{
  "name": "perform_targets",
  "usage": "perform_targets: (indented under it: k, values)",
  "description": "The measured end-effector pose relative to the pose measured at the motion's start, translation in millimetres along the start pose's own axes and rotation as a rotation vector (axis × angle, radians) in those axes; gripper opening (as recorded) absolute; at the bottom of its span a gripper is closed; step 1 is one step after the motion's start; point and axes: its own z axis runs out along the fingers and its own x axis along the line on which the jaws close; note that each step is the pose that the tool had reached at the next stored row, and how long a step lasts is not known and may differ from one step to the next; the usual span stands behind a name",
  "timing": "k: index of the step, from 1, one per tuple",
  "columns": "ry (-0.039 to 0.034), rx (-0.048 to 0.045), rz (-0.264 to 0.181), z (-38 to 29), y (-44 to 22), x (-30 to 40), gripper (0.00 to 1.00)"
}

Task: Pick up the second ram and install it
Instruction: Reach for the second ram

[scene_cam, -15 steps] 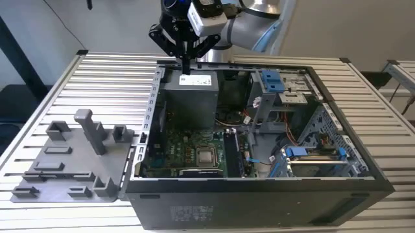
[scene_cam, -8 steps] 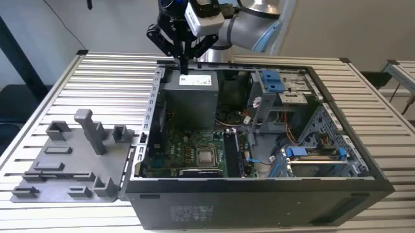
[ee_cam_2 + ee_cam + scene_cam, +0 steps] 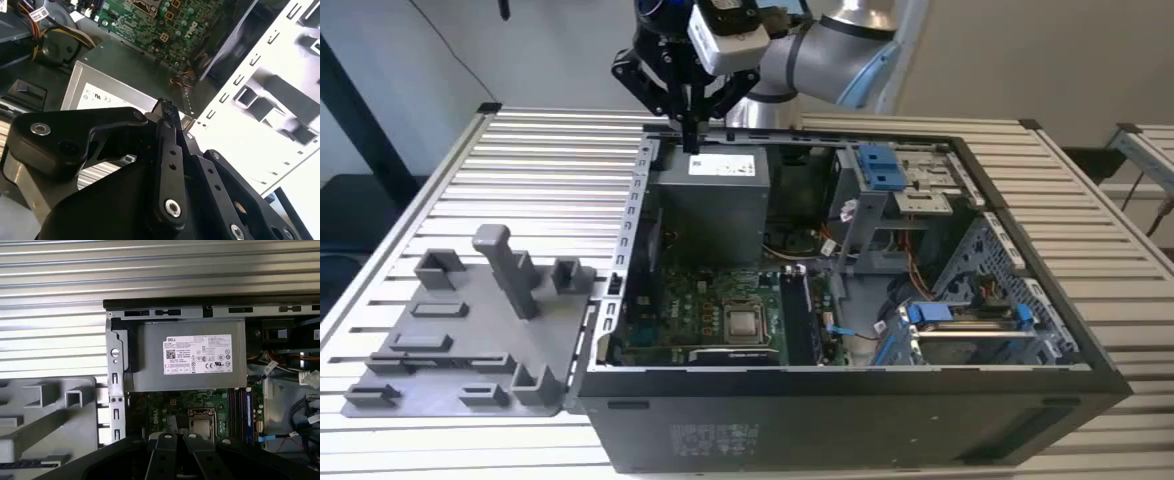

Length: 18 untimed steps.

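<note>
My gripper (image 3: 691,146) hangs above the back corner of the open computer case (image 3: 854,370), over the grey power supply (image 3: 714,205). In the second wrist view the black fingertips (image 3: 167,111) press together with nothing visible between them, so the gripper (image 3: 166,106) is shut. Dark upright sticks stand in the memory slots (image 3: 240,410) beside the processor socket (image 3: 201,422) on the green motherboard (image 3: 700,310). I cannot tell whether one of them is the second ram.
A grey plastic fixture (image 3: 454,335) with upright holders lies on the slatted metal table (image 3: 547,150) at the exterior view's left of the case. Blue drive brackets (image 3: 881,165) and loose cables (image 3: 921,280) crowd the case's other side.
</note>
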Motion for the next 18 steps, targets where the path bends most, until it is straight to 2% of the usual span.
perform_targets:
  k: [18]
  values:
    - [0.0,0.0,0.0,-0.6,-1.7,24.1,0.11]
